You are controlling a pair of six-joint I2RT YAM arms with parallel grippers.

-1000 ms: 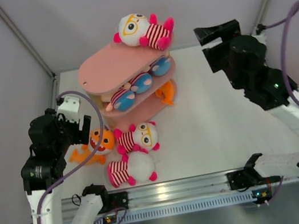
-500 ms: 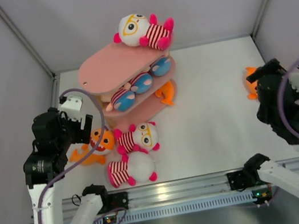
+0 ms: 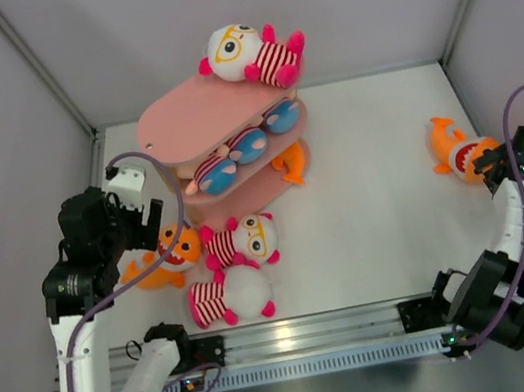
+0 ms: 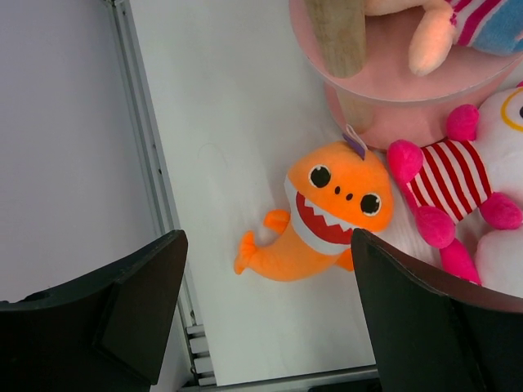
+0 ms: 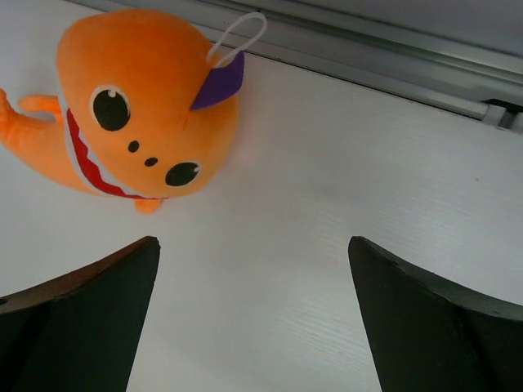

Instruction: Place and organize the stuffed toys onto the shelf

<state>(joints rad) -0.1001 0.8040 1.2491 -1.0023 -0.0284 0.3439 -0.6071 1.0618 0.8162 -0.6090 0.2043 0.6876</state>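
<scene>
The pink shelf (image 3: 192,117) stands at the back left, with a white-headed toy (image 3: 247,51) on top, boys in blue shorts (image 3: 243,146) on the middle tier and an orange fish (image 3: 289,163) on the bottom. An orange fish (image 3: 166,256) and two white-headed toys (image 3: 244,240) (image 3: 234,297) lie on the table in front. My left gripper (image 3: 141,227) is open above that fish (image 4: 327,212), empty (image 4: 265,314). Another orange fish (image 3: 458,153) lies far right. My right gripper (image 3: 500,164) is open and empty beside it (image 5: 253,318), the fish (image 5: 139,106) ahead and left of the fingers.
Grey walls close in the white table on three sides. A metal rail (image 3: 306,330) runs along the near edge. A wall rail (image 5: 392,61) lies just behind the right fish. The shelf's wooden support (image 4: 337,33) is behind the left fish, and a striped toy (image 4: 445,175) lies right of it.
My right arm has swung from the back right down toward the near right, uncovering the orange fish there. My left arm has barely moved.
</scene>
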